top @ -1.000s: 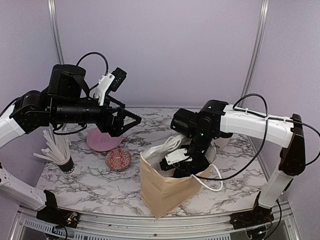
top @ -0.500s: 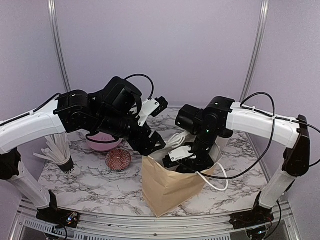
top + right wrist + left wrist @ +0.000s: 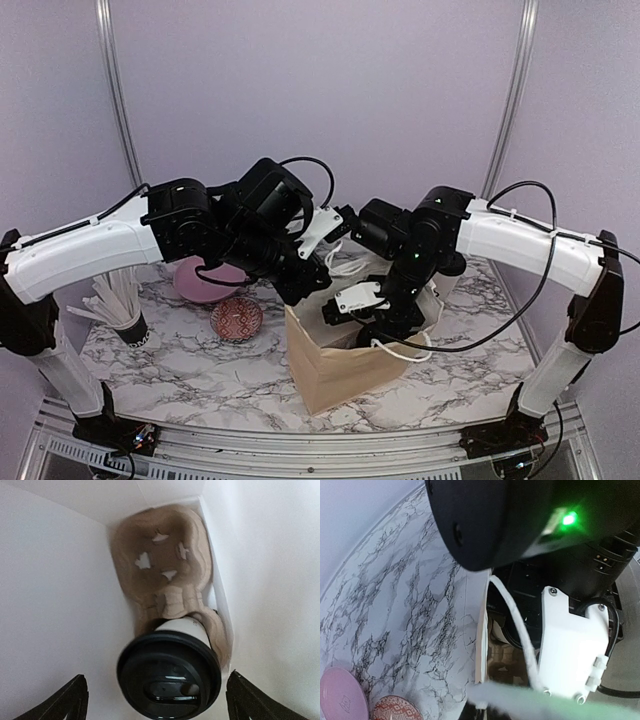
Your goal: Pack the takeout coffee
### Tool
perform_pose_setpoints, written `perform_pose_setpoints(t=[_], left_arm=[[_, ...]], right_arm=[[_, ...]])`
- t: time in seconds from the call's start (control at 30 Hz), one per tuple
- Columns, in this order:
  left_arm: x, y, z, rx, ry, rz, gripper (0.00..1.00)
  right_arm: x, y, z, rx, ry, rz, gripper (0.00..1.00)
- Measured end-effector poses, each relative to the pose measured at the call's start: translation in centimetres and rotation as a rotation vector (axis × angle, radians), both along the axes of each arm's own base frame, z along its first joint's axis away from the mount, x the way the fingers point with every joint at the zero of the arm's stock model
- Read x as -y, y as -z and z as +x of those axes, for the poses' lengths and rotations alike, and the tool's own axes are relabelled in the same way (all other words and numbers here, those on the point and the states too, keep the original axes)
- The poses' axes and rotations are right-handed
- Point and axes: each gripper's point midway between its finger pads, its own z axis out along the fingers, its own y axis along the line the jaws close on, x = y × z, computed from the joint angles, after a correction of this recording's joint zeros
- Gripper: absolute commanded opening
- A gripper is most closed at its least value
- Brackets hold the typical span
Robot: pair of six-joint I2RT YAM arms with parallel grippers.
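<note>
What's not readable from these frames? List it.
Top view: paper bag interior, covered by both arms.
Left wrist view: left end effector fingertips, cut off at the bottom edge. The white blur there may be the bag's handle, but a grip can't be confirmed.
Right wrist view: coffee cup lettering, hidden by its lid. Pulp tray near end, behind the cup.

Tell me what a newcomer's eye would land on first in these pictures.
Both arms lean over the brown paper bag at front centre. Inside it, a black-lidded white coffee cup sits in a brown pulp tray at the bottom, with the right claw open above it. The left claw is shut at the bag's rim.
</note>
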Motion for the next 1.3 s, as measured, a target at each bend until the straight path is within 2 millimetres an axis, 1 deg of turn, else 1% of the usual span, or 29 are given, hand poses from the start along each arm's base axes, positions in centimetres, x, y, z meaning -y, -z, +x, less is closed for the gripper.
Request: perform_pose_setpoints(t=[0.1,0.27,0.37,0.43,0.57,0.63,0.73,0.8,0.87,0.93,1.0,1.1,1.2,1.3], left_arm=[[0.3,0.6,0.2,0.0,0.005,0.019,0.0],[0.6,-0.5,0.9,0.047,0.001,0.017,0.0],[0.7,-0.8,1.5,0.097,0.003,0.037,0.0],[0.7,-0.5,2.2,0.134,-0.003,0.069,0.0],[0.7,-0.1,3.5,0.2,-0.024,0.12,0.0],[0.7,-0.3,4.0,0.235,-0.032,0.137,0.0],[0.7,-0.3,4.0,0.272,-0.028,0.165,0.0],[1.1,-0.2,3.3,0.297,-0.013,0.183,0.0],[1.6,-0.2,2.2,0.325,0.009,0.198,0.0],[2.4,-0.5,0.4,0.356,0.04,0.202,0.0],[3.2,-0.6,-1.7,0.383,0.081,0.203,0.0],[4.1,-0.7,-4.6,0.416,0.131,0.205,0.0],[4.6,-0.6,-6.8,0.44,0.166,0.21,0.0],[5.1,-0.1,-8.5,0.459,0.195,0.222,0.0]], right_arm=[[-0.1,-0.3,0.2,0.004,0.003,0.009,0.93],[-0.4,-2.3,1.0,0.045,-0.009,0.055,0.93],[-0.4,-4.1,0.8,0.082,-0.039,0.11,0.92],[-0.2,-6.0,0.2,0.105,-0.068,0.162,0.93],[0.7,-8.9,-0.9,0.157,-0.111,0.246,0.93],[1.3,-10.0,-1.2,0.182,-0.125,0.276,0.93],[2.3,-11.3,-1.2,0.221,-0.127,0.309,0.93],[3.7,-12.3,-0.4,0.259,-0.096,0.325,0.93],[5.4,-13.2,1.0,0.296,-0.04,0.34,0.93],[7.4,-13.8,2.9,0.32,0.041,0.354,0.93],[9.6,-13.8,4.8,0.334,0.126,0.357,0.92],[12.2,-12.7,6.8,0.306,0.225,0.352,0.89],[14.0,-11.1,8.8,0.249,0.317,0.35,0.86],[15.3,-8.8,12.1,0.188,0.44,0.339,0.83]])
